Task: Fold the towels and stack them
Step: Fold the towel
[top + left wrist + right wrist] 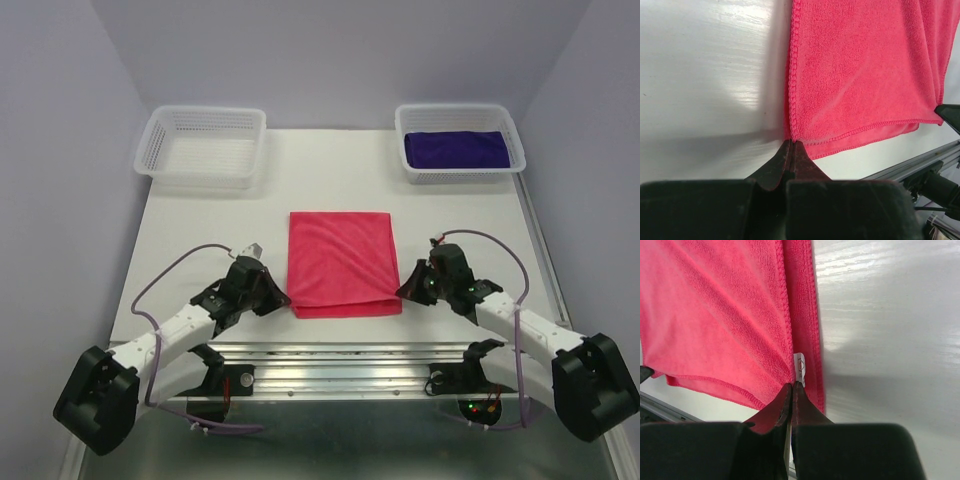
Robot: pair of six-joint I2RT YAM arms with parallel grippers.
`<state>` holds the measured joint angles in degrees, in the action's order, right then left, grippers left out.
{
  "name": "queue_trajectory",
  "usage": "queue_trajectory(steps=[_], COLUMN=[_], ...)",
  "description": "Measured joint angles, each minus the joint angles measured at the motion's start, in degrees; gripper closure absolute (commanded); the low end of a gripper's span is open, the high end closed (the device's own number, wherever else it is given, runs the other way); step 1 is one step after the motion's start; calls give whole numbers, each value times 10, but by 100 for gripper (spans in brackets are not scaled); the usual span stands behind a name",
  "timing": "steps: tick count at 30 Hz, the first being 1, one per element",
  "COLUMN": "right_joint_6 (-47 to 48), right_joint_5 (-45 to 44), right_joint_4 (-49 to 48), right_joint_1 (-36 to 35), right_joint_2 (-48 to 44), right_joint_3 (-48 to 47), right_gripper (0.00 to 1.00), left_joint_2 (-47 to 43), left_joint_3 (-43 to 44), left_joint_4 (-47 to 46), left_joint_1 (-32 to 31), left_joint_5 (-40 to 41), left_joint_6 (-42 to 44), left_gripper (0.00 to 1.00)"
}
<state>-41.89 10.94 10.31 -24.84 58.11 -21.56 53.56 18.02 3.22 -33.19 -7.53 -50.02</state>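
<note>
A bright pink-red towel (342,262) lies folded on the white table, two layers showing at its near edge. My left gripper (283,296) is shut on the towel's near left corner (796,136). My right gripper (403,291) is shut on the near right corner (790,380), beside a small white label (800,367). A dark purple towel (462,149) lies folded in the right basket. The orange-tan and spotted light blue towels are out of view.
A white mesh basket (203,146) stands at the back left with nothing seen in it. The right mesh basket (459,120) stands at the back right. A metal rail (340,370) runs along the near table edge between the arm bases.
</note>
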Motion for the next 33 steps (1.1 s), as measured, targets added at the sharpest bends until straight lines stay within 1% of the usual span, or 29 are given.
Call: queue_trajectory(steps=[1, 2, 3, 6, 8, 9, 10, 11, 12, 13, 14, 16, 17, 19, 20, 21, 24, 26, 27, 28, 30, 33], right_joint_6=[0, 0, 0, -2, -2, -1, -1, -1, 1, 1, 5, 7, 9, 13, 18, 20, 34, 47, 52, 63, 73, 98], right_joint_5=[0, -2, -2, -5, -9, -13, -16, -21, -29, -33, -39, -47, -52, -60, -64, -66, -70, -76, -84, -94, -107, -141], right_joint_4=[1, 0, -1, 0, 1, 5, 8, 12, 21, 28, 38, 56, 68, 81, 89, 92, 86, 80, 76, 70, 59, 45], right_joint_1=[0, 0, 0, 0, 0, 0, 0, 0, 0, 0, 0, 0, 0, 0, 0, 0, 0, 0, 0, 0, 0, 0], right_joint_2=[3, 7, 8, 10, 13, 13, 13, 12, 10, 7, 2, -8, -16, -25, -28, -28, -17, 12, 40, 73, 120, 227], right_joint_3=[0, 0, 0, 0, 0, 0, 0, 0, 0, 0, 0, -2, -5, -12, -20, -27, -58, -89, -113, -142, -181, -278], right_gripper=[97, 88, 85, 78, 78, 76, 73, 65, 62, 59, 53, 40, 30, 21, 14, 0, 0, 0, 0, 0, 0, 0], left_joint_2=[3, 9, 13, 31, 42, 44, 46, 48, 48, 48, 48, 43, 34, 14, -2, -12, -19, -2, 23, 39, 108, 215], left_joint_3=[0, 0, 0, 0, 0, 0, 0, 0, 0, 0, 2, 9, 14, 21, 29, 36, 76, 109, 142, 157, 223, 317], left_joint_4=[-1, -4, -5, -6, -6, -6, -6, -5, -5, -3, 1, 10, 21, 38, 48, 53, 60, 58, 53, 49, 46, 38], left_joint_1=[-1, -2, -2, -2, -2, -2, -2, -3, -3, -5, -6, -9, -9, -9, -9, -10, -10, -10, -9, -9, -4, 15], left_joint_5=[0, -1, -1, -7, -11, -13, -14, -17, -19, -22, -25, -29, -29, -27, -24, -21, 6, 30, 49, 59, 94, 117], left_joint_6=[0, 0, 1, 5, 9, 10, 12, 15, 17, 23, 23, 27, 29, 34, 34, 35, 41, 49, 58, 64, 81, 104], left_gripper=[100, 100, 100, 100, 100, 97, 88, 69, 58, 49, 42, 32, 19, 1, 1, 1, 1, 1, 1, 1, 1, 1])
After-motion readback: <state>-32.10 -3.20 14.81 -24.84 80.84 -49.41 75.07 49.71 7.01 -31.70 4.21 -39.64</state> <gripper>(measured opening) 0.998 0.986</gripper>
